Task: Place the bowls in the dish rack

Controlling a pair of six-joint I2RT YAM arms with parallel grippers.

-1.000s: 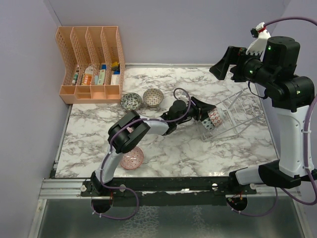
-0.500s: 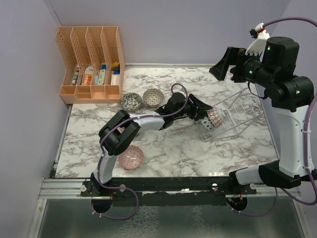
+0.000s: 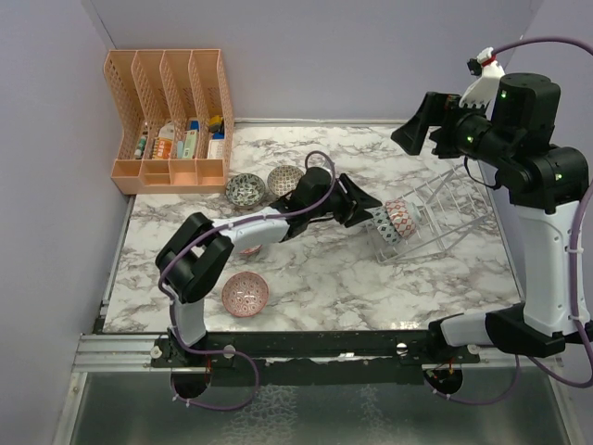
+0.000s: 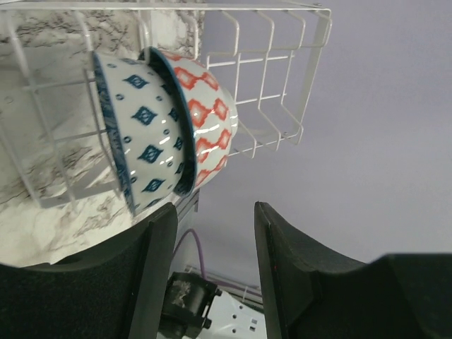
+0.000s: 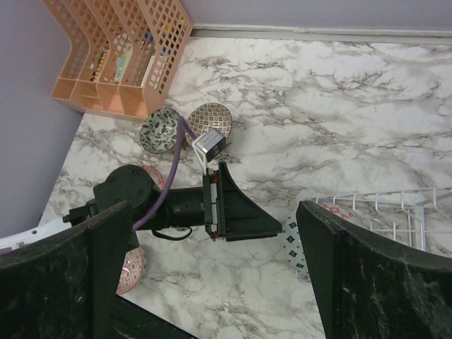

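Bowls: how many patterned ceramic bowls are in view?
6: blue-patterned bowl and red-patterned bowl in wire rack; grey-green bowl, beige-brown bowl near peach organizer; pink bowl in front; second pink bowl mostly hidden under left arm.

**Top external.** Fixed, high above and behind the arm bases, facing down and forward. It is the farthest view and takes in the whole marble table [image 3: 315,278], from the peach organizer [image 3: 171,116] to the dish rack [image 3: 431,218].

**Left wrist.** On the left arm, rolled sideways and low, facing along the left gripper fingers [image 4: 282,268]. It is very near the dish rack [image 4: 275,92], which fills the frame with the blue bowl [image 4: 145,138] and the red bowl [image 4: 208,113].

**Right wrist.** Raised high, facing down between the right gripper fingers [image 5: 367,282]. It is a wide view of the table [image 5: 318,92].

**Overlap.**
- All three views show the rack [image 5: 381,212] and its two bowls.
- Top external and right wrist share the organizer [image 5: 120,56] and the left arm [image 5: 183,205].
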